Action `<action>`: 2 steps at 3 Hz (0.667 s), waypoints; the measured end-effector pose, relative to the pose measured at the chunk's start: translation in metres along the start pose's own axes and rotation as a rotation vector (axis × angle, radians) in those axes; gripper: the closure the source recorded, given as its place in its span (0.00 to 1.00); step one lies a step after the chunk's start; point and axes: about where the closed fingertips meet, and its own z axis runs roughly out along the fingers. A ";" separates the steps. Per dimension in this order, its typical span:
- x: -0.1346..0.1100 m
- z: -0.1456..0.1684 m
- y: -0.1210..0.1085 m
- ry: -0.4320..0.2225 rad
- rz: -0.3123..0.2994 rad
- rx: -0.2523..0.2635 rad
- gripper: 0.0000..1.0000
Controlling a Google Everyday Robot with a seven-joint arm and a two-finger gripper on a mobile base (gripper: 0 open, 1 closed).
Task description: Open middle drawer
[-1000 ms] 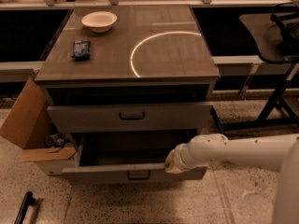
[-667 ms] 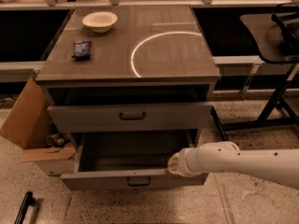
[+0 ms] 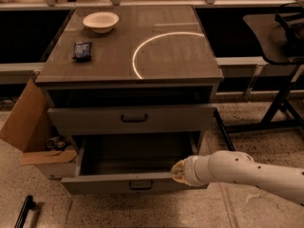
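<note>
The middle drawer point(image 3: 109, 183) is a grey drawer with a small dark pull handle point(image 3: 141, 185). It stands pulled out toward the camera, and its dark inside point(image 3: 135, 153) shows nothing in it. My gripper point(image 3: 177, 171), at the end of the white arm point(image 3: 237, 171) that comes in from the lower right, sits at the top edge of the drawer's front, right of the handle. The grey drawer above point(image 3: 133, 119) has its own dark handle and sticks out only a little.
On the cabinet top point(image 3: 180, 61) lie a white bowl point(image 3: 100, 21) and a dark packet point(image 3: 82, 50). An open cardboard box point(image 3: 28, 122) leans at the cabinet's left. A black stand point(image 3: 280, 103) is at the right. A black bar point(image 3: 23, 211) lies on the floor.
The middle drawer has come further out toward the camera, and the gripper and arm have moved with its front edge, lower in the view.
</note>
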 end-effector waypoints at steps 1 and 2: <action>-0.005 -0.005 -0.001 -0.037 -0.014 -0.018 0.59; -0.008 -0.002 -0.003 -0.058 -0.018 -0.073 0.35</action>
